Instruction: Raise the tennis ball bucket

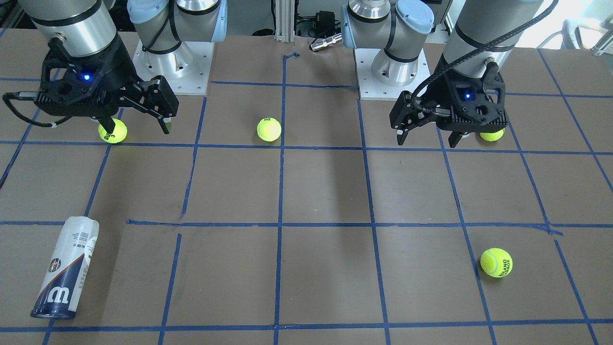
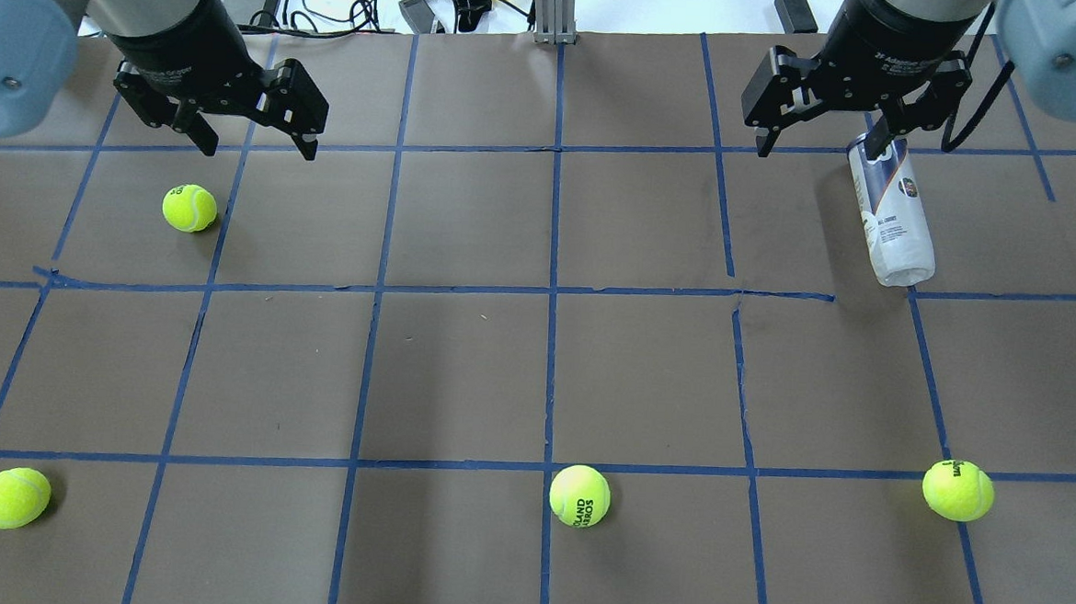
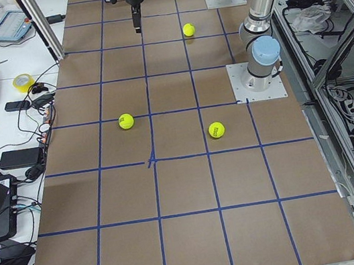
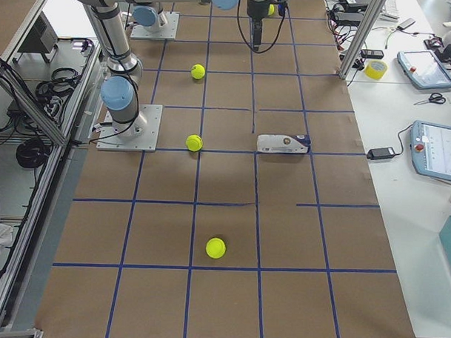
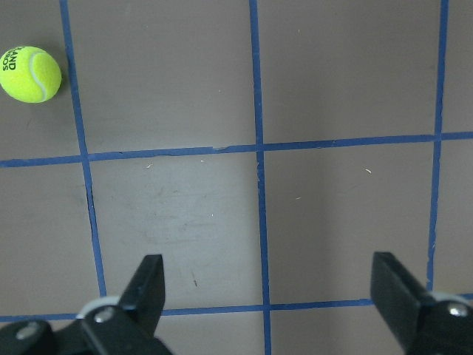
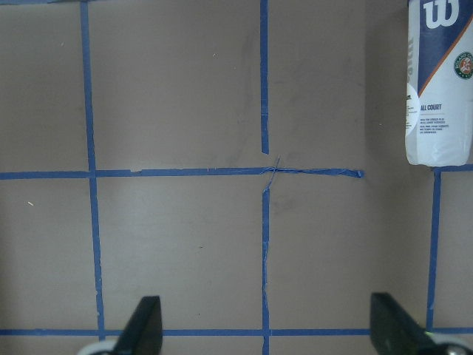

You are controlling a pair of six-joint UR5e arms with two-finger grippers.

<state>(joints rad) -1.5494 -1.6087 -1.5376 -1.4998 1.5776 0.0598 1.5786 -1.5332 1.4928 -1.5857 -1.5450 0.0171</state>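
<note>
While both stand wide open and empty, I see my black left claw [image 2: 259, 145] over the bench's [image 2: 461, 372] left half, my right claw [image 2: 818, 146] opposite, and the white-and-navy cylindrical tennis ball bucket [image 2: 892, 219] lying flat toward the far edge, untouched.

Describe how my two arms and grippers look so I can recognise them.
The left arm and right arm are silver tubes with pale blue joint caps and black rings. The left gripper and right gripper are black, each with a blue light. A braided cable runs down the left arm; a thinner black cable loops beside the right gripper.
</note>
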